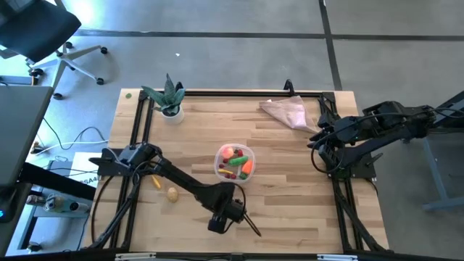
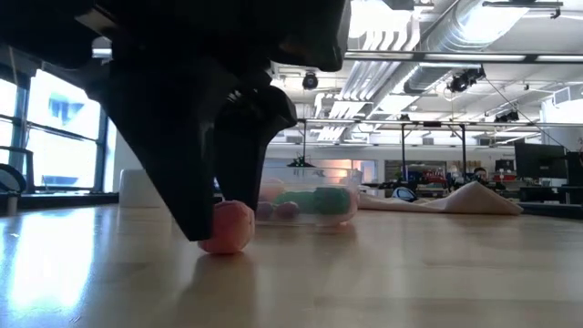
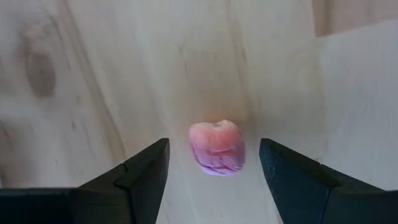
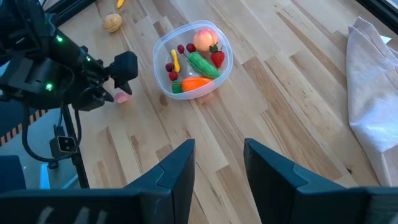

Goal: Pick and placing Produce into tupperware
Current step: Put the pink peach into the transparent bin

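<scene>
Produce: a pink-red round piece lies on the bench near the front edge, between the spread fingers of the left end effector and not yet touched by either; a beige potato and a yellow piece lie apart on the boards to the left.
Tupperware: mid-bench, already holding a green pod, an orange carrot, a peach-coloured piece, red bits and a yellow piece.
Left end effector: open, lowered around the pink piece, fingers down at the wood in the low view.
Right end effector: open and empty, waiting over the right side of the bench.
Step in hand: I judge this the grasp of the pink piece, with most produce already in the tub.
Next move: close on the piece, lift, carry it back to the tub; it is round, so an off-centre squeeze could roll it away.
Bench: pale wood boards inside a dark frame, with a potted plant and a pinkish cloth at the far side.
Room: grey floor, an office chair, open ceiling with ducts and lights.
</scene>
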Robot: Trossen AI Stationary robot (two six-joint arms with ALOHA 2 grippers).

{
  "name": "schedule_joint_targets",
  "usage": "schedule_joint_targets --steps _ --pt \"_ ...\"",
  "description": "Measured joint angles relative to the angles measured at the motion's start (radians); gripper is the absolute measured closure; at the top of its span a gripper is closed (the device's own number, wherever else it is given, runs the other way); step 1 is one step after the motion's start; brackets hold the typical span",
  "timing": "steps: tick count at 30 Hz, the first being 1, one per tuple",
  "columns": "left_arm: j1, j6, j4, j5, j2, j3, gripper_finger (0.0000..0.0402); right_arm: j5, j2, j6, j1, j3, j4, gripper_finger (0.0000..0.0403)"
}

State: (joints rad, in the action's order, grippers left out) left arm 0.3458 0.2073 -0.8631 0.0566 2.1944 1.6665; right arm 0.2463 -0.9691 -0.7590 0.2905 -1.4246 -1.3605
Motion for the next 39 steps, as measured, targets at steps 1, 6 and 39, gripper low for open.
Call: schedule_joint_targets --steps 1,6,39 --pt "-0.001 0.004 0.0 0.002 0.0 0.0 0.0163 0.0 0.0 0.0 0.0 0.0 0.0 0.0272" --pt "0.001 0.011 0.003 0.002 0.021 -0.001 0.0163 0.0 0.0 0.0 0.0 0.0 0.0 0.0272" --pt "0.0 0.039 0.003 -0.004 0.031 0.001 0.0241 0.0 0.0 0.0 0.0 0.0 0.0 0.0272"
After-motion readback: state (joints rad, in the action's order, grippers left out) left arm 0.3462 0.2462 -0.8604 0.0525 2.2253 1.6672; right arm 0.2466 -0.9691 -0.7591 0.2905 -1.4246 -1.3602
